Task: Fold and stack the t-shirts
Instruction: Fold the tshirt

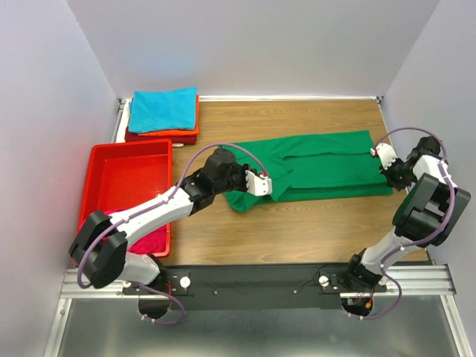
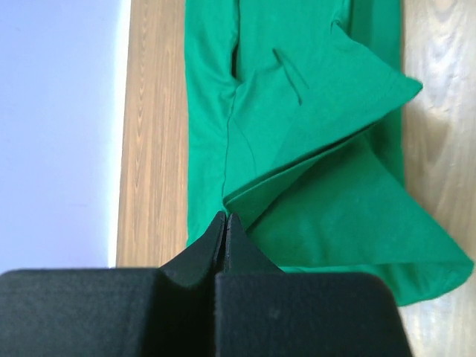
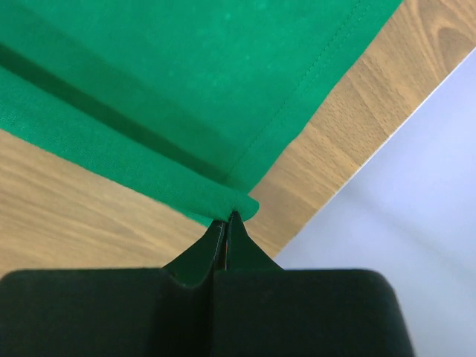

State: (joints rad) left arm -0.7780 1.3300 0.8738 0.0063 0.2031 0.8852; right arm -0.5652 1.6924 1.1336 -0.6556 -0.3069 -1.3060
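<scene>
A rigid red plastic tray (image 1: 95, 160) sits at the left edge of the wooden tabletop (image 1: 297, 230). A crumpled magenta cloth t-shirt (image 1: 149, 242) lies in its near end, partly under the left arm; the far part of the tray shows bare red floor. Behind the tray, in the far left corner, is a stack of folded shirts: a teal cloth t-shirt (image 1: 163, 110) on top, an orange cloth t-shirt (image 1: 187, 132) under it, and a dark red cloth t-shirt (image 1: 160, 138) at the bottom.

A green cloth t-shirt (image 1: 327, 163) lies across the middle of the tabletop, folded into a long band running left to right.

The left claw (image 1: 262, 183) is at the band's left end. Its wrist view shows the tips pressed together (image 2: 225, 219) on the edge of an upper layer, which rises toward them. The right claw (image 1: 381, 154) is at the band's right end, tips pressed together (image 3: 227, 219) on a stitched hem corner, close to the tabletop's right edge.
</scene>
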